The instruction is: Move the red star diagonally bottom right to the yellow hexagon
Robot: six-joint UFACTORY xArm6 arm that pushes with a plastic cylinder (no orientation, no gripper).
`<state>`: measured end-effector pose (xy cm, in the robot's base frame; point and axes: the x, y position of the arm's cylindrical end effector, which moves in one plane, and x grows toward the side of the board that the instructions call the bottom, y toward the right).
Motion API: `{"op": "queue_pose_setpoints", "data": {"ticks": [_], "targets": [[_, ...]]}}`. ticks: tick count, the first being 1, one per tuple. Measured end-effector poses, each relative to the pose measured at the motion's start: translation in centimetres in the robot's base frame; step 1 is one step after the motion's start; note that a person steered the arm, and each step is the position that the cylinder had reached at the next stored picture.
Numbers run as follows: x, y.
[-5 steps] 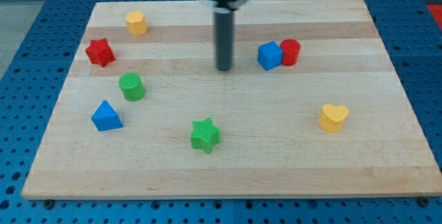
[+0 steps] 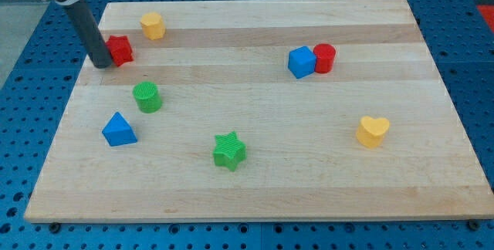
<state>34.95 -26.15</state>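
1. My tip [image 2: 101,64] was near the desk's [image 2: 255,180] top left corner, touching the left side of the red star [image 2: 120,49].
2. There was no claw to see, only the dark rod.
3. The yellow hexagon [image 2: 153,25] sat just up and right of the red star, close to the top edge.
4. The green cylinder [image 2: 147,96] and blue triangle [image 2: 119,130] were lower down by the left edge.
5. The blue cube [image 2: 302,62] touched the red cylinder [image 2: 325,57].

A lab bench: a wooden board [image 2: 255,180] lies on a blue perforated mounting surface [image 2: 15,165].
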Motion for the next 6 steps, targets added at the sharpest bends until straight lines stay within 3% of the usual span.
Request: {"op": "queue_pose_setpoints", "data": {"ticks": [1, 2, 3, 5, 6], "targets": [[-0.2, -4.3], [-3.0, -0.5], [-2.4, 6.5], [2.2, 8.3], [0.3, 14.4]]}}
